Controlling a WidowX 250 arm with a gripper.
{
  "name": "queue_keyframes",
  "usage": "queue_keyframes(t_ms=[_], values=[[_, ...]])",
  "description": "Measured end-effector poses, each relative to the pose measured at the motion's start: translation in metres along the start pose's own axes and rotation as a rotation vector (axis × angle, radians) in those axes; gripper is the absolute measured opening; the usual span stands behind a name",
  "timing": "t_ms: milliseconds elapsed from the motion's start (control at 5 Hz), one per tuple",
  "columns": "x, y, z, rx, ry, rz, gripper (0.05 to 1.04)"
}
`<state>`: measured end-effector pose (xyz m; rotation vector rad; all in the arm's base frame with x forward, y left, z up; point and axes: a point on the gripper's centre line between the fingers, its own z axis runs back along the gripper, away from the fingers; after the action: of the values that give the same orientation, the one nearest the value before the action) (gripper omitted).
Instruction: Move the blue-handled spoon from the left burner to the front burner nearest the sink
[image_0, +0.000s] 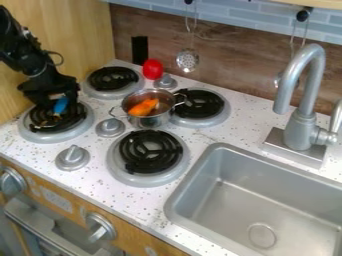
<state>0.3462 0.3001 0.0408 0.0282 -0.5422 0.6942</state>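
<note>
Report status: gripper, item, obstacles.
Gripper low over leftmost burner, at blue object; grip unclear. Pot nearby, orange food inside, possible obstacle.

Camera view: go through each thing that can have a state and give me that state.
Gripper: lowered over the left burner
Blue thing: at the gripper, unclear if gripped
Pot: upright, lidless
Orange thing: lying in the pot
Slotted spoon: hanging
Front burner: dark, no glow
Faucet: no visible flow
</note>
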Motion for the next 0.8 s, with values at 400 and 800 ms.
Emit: queue_keyframes(t_ms=[400, 800], values=[[-0.0014, -0.0014, -0.0063, 0.029, -0.039, 0.005, 0.693], [-0.0027, -0.0003, -0.0073, 0.038, -0.050, 0.021, 0.443]])
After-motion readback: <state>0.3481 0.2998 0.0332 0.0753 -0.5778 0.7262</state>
